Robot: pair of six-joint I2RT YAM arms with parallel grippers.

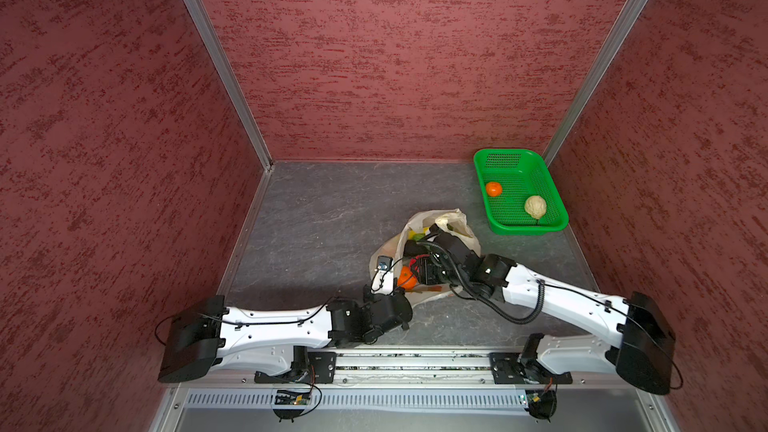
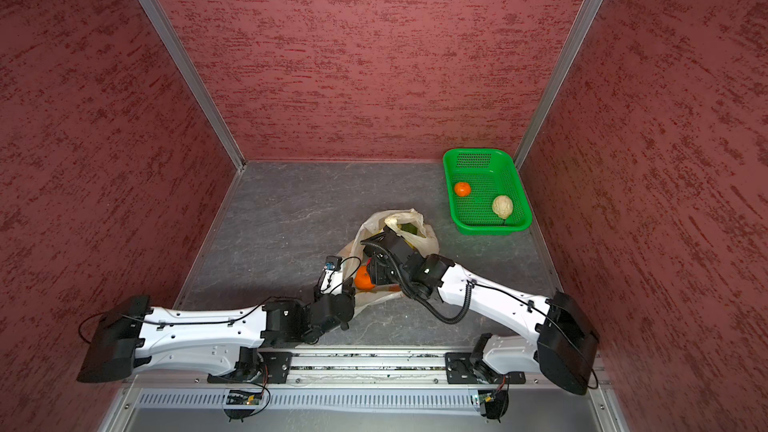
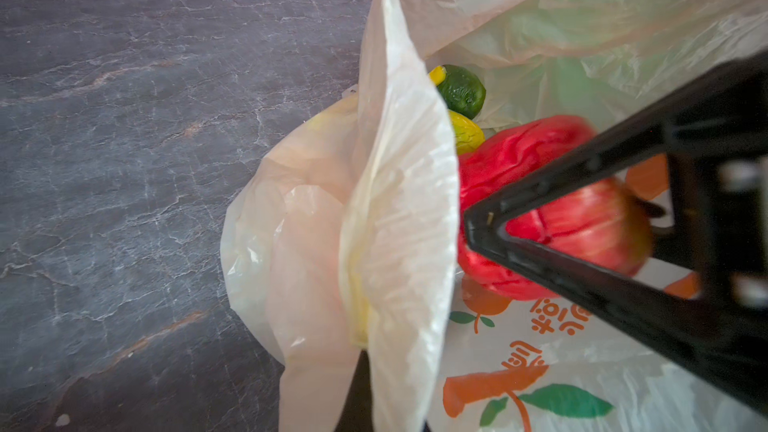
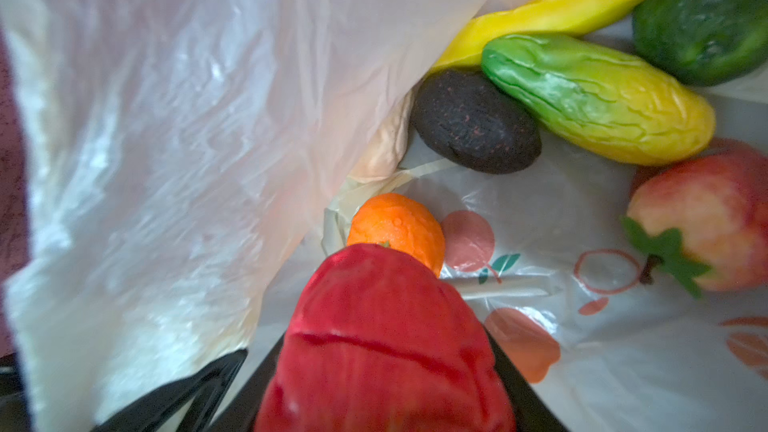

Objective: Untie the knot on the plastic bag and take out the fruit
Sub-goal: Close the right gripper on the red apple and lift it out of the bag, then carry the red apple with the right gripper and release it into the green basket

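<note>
The jaws of my left gripper (image 1: 382,274), apparently pinching the plastic bag (image 1: 448,218) by its rim, hold it open. Those of my right gripper (image 4: 376,384) clasp red fruit (image 4: 382,317) beside the orange (image 4: 395,224).

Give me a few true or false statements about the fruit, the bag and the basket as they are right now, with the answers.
1. The green basket holds an orange and a cream bumpy fruit. True.
2. The plastic bag is tied shut. False: its mouth is open, with fruit showing inside.
3. The right gripper has its jaws closed on a red fruit. True.
4. The avocado lies in the basket. False: it is inside the bag.
</note>
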